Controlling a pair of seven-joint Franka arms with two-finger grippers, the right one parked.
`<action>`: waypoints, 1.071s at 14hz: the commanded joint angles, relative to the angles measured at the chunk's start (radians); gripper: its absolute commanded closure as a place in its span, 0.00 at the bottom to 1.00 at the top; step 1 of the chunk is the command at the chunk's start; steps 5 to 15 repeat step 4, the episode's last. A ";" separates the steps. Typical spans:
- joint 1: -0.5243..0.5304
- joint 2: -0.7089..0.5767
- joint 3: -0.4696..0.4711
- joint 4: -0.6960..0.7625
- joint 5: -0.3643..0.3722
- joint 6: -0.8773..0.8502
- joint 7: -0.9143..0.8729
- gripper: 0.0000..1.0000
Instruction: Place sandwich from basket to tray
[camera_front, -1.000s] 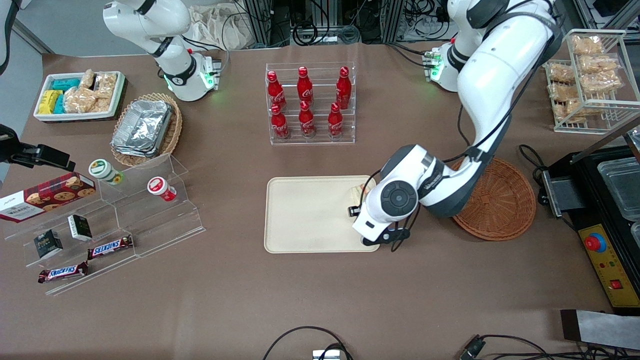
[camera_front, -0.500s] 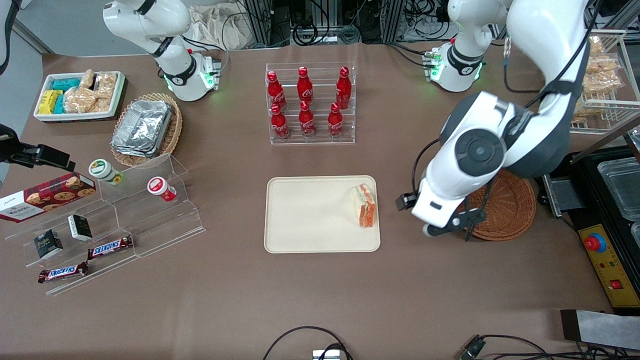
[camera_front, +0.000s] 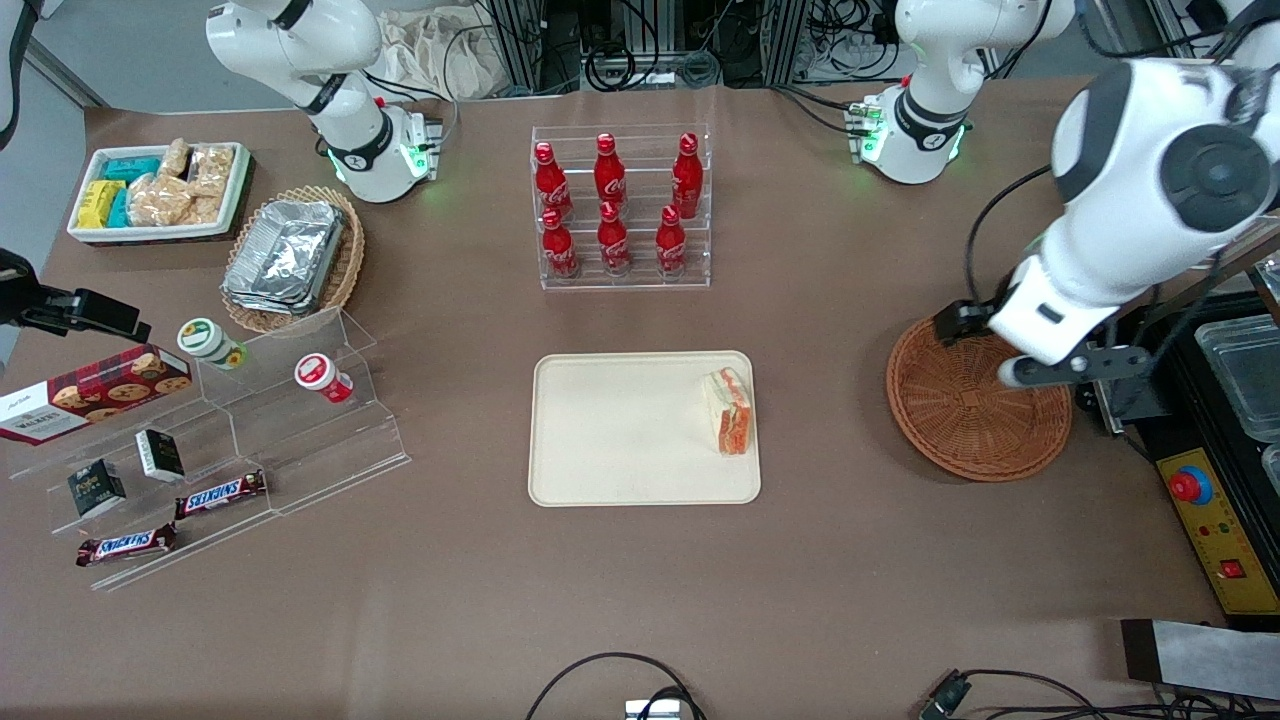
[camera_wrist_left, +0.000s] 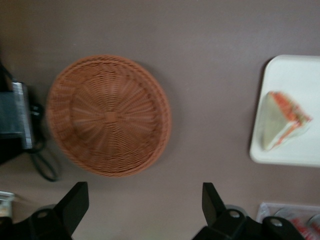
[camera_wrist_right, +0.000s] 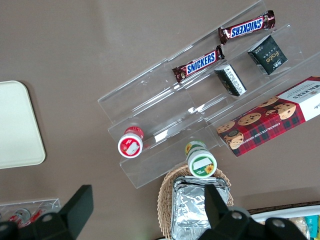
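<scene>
Brown tabletop (camera_front: 850, 560) stretches under everything, with a clear acrylic rack of red cola bottles (camera_front: 620, 208) standing farther from the front camera than the flat cream-beige rectangular tray (camera_front: 610, 430). On that tray, at its edge toward the working arm's end of the table, lies the small triangular sandwich of pale bread with red-orange and green filling (camera_front: 728, 410); the wrist view also shows it (camera_wrist_left: 282, 120) resting on the tray's (camera_wrist_left: 300, 75) surface. Well apart from it, nearer the working arm's end, sits the round reddish-brown woven wicker basket (camera_front: 965, 430), with nothing inside it (camera_wrist_left: 107, 115). The left arm's gripper (camera_front: 1010, 372) hangs above the basket's rim, clear of the sandwich. Its two dark fingers (camera_wrist_left: 75, 202) stand spread wide with nothing between them, and the gripper (camera_wrist_left: 145, 202) looks down on bare table just beside the basket.
</scene>
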 joint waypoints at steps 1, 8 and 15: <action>-0.004 -0.003 0.041 0.031 -0.001 -0.060 0.081 0.00; -0.005 0.065 0.044 0.104 0.038 -0.068 0.147 0.00; -0.005 0.065 0.044 0.104 0.038 -0.068 0.147 0.00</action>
